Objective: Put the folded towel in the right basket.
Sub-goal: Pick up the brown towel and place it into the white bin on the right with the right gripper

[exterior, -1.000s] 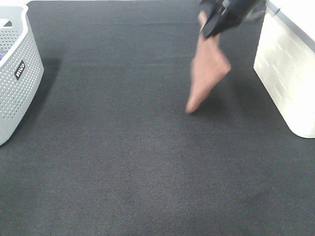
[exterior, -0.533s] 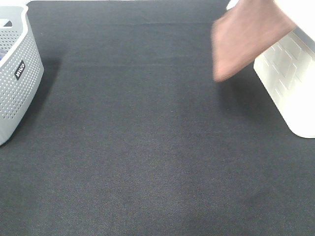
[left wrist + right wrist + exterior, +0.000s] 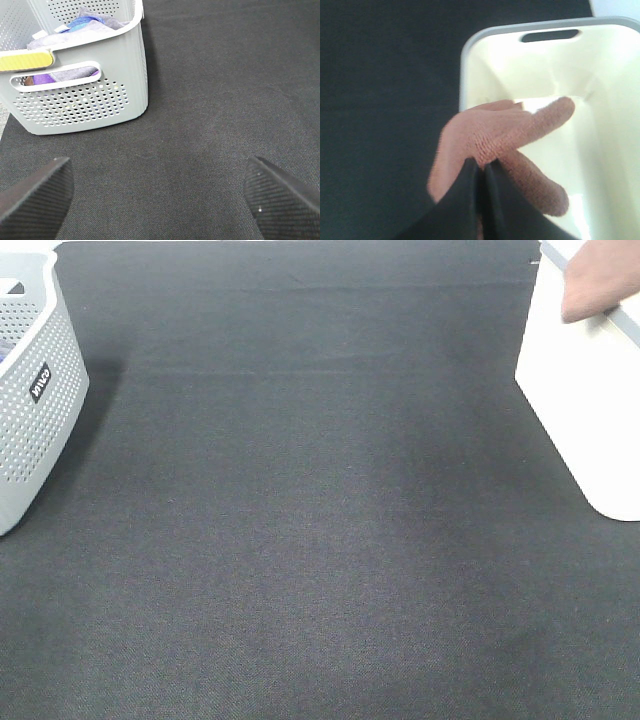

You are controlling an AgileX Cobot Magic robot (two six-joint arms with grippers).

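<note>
The folded towel (image 3: pixel 495 140) is a reddish-brown terry cloth hanging from my right gripper (image 3: pixel 481 172), whose black fingers are shut on its edge. It hangs over the rim and open inside of the right basket (image 3: pixel 530 60), a large white basket with a grey rim. In the exterior high view the towel (image 3: pixel 600 282) shows at the top right over the white basket (image 3: pixel 585 430); the gripper itself is out of frame there. My left gripper (image 3: pixel 160 192) is open and empty above the dark mat, near the grey basket.
A grey perforated basket (image 3: pixel 85 95) holding several coloured cloths stands at the left; it also shows in the exterior high view (image 3: pixel 30 390) with a black label. A dark grey mat (image 3: pixel 300 520) covers the table between the two baskets.
My right gripper has carried the towel from above the mat's middle right up and rightward over the white basket, leaving the exterior high frame. The left arm has not moved.
</note>
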